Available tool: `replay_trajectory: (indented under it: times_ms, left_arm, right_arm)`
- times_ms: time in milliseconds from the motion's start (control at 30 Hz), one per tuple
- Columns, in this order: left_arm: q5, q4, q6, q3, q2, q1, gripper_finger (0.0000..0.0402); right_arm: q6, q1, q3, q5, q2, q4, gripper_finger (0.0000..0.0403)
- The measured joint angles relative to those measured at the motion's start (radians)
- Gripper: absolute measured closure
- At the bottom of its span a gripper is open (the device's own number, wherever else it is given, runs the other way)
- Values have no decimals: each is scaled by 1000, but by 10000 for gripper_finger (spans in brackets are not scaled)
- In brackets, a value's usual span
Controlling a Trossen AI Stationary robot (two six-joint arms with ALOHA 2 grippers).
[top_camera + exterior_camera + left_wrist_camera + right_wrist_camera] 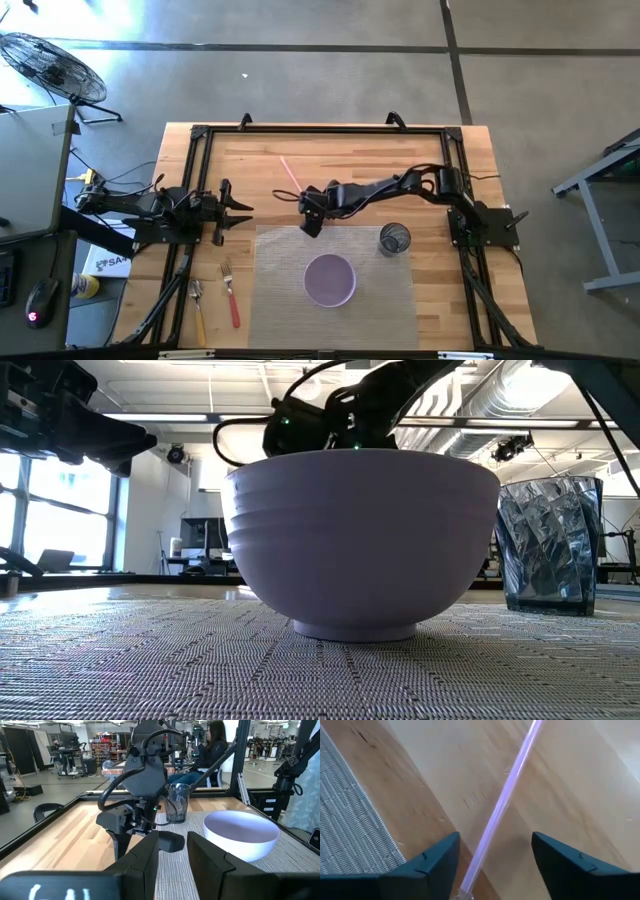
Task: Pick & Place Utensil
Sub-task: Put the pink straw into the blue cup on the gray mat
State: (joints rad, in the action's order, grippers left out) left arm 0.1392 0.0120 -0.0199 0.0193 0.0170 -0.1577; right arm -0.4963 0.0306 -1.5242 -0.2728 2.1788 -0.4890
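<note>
A thin pink straw (290,172) lies flat on the wooden table, beyond the grey placemat (280,300). My right gripper (311,214) hangs over the straw's near end, pointing down. In the right wrist view it is open (495,862), with one finger on each side of the straw (507,795) and not touching it. A red-handled fork (231,293) and a yellow-handled spoon (198,310) lie near the table's left front. My left gripper (243,212) waits open at the left, above the table (173,855).
A purple bowl (330,280) stands on the placemat, and a clear faceted cup (394,240) stands to its right. A black frame (200,135) runs round the table's edges. In the left wrist view, a seated person (212,745) shows beyond the table.
</note>
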Motion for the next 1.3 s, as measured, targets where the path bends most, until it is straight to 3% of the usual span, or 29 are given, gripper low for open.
replay_trajectory:
  times_ms: [400,867,1133,1300]
  left_arm:
    - [0,0,0,0,0,0,300]
    - [0,0,0,0,0,0,300]
    - [0,0,0,0,0,0,300]
    - [0,0,0,0,0,0,300]
  right_arm:
    - [7,-7,0,18,0,1,304]
    - [34,4,1,66,0,10,383]
    - [126,24,3,69,-68,-182,399]
    - [275,39,2,135,-138,-446,395]
